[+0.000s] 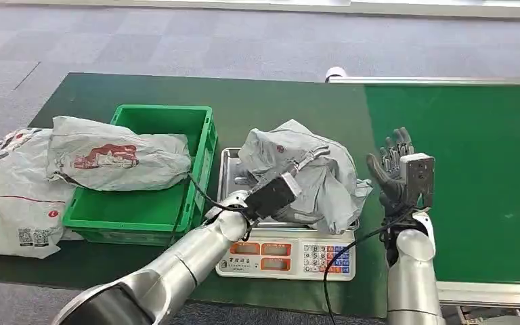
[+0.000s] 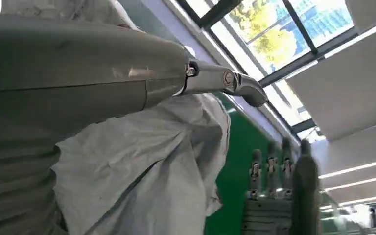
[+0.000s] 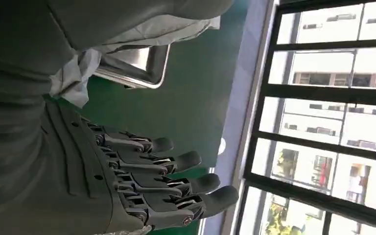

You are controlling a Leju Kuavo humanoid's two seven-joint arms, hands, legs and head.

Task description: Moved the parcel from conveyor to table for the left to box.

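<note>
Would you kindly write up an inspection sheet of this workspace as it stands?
Surface: dark green table; green conveyor alongside.
Job's things: grey parcel on the scale; another bagged parcel across the green crate.
Clutter: bagged parcels beside the crate.
Hands: left hand on the grey parcel, grip unclear; right hand open, raised beside it.
Cables: black cables along both wrists.
Surroundings: grey carpet; windows.

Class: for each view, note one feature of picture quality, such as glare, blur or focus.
Head view: even light, sharp parcel. Left wrist view: bright windows, right robot hand blurred beyond the parcel. Right wrist view: windows glare, right robot hand dim.
</note>
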